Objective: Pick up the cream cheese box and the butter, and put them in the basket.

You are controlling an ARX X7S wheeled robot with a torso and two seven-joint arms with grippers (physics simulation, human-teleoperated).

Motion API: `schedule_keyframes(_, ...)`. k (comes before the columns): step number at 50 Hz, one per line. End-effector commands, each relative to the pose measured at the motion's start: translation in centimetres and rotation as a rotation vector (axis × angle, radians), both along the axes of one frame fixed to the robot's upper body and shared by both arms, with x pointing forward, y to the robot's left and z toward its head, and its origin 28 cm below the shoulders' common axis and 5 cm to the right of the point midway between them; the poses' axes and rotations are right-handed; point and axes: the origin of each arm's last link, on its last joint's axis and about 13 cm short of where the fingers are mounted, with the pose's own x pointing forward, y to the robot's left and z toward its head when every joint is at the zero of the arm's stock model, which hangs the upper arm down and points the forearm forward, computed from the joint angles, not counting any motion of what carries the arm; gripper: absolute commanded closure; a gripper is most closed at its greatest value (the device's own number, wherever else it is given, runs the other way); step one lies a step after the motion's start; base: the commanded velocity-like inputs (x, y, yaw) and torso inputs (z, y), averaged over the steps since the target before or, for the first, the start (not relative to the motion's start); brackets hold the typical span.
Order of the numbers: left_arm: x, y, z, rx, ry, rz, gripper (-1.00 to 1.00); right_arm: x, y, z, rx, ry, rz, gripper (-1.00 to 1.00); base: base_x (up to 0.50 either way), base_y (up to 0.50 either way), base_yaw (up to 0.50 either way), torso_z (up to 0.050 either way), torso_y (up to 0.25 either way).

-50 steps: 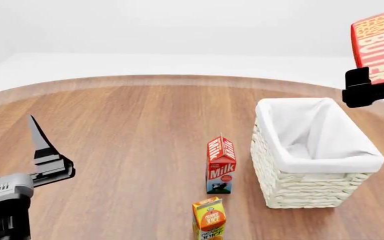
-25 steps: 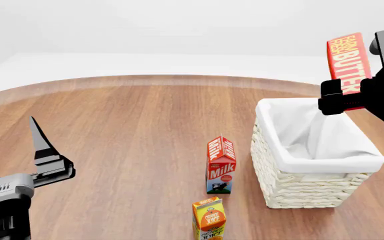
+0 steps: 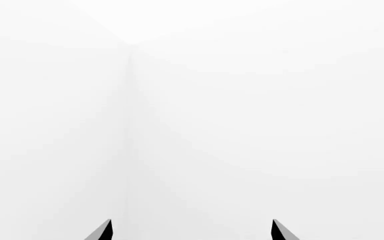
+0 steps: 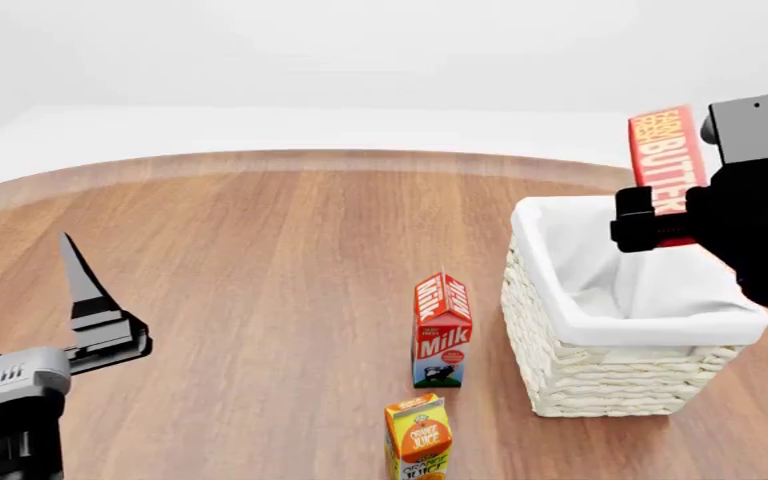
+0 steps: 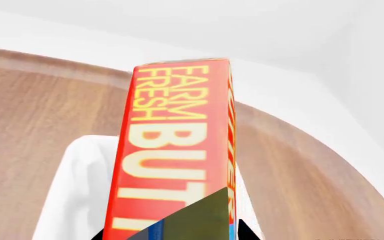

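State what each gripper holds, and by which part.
Right gripper grips the butter by its lower end, above the basket. Left gripper holds nothing.

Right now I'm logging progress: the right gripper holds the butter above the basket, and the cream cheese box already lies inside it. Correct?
Not quite. The right gripper does hold the butter above the basket, but the head view shows only white liner inside it; no cream cheese box is visible in any view.
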Motion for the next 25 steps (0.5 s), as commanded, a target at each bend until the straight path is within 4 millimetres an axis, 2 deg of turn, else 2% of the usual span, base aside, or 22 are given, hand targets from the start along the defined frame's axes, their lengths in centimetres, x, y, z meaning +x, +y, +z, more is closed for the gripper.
schedule_keyframes(1,0.0,0.1,0.2,-0.005,-0.017,-0.004,-1.0,1.0,0.8,0.1,-0.015,-0.06,0.066,1.0,0.0,0.0,0.0,0.0,0.0)
schedule_keyframes(8,0.0,0.1,0.2,-0.006,-0.016,-0.004,-1.0,1.2,1.1,-1.6,-0.011,-0.025,0.077,1.0,0.0,0.0,0.0,0.001,0.001)
schedule_keyframes(25,0.0,0.1,0.1,-0.004,-0.014,-0.004,-1.0,0.9,0.4,-3.1,0.018,0.012,0.041,1.0,0.0,0.0,0.0,0.0,0.002)
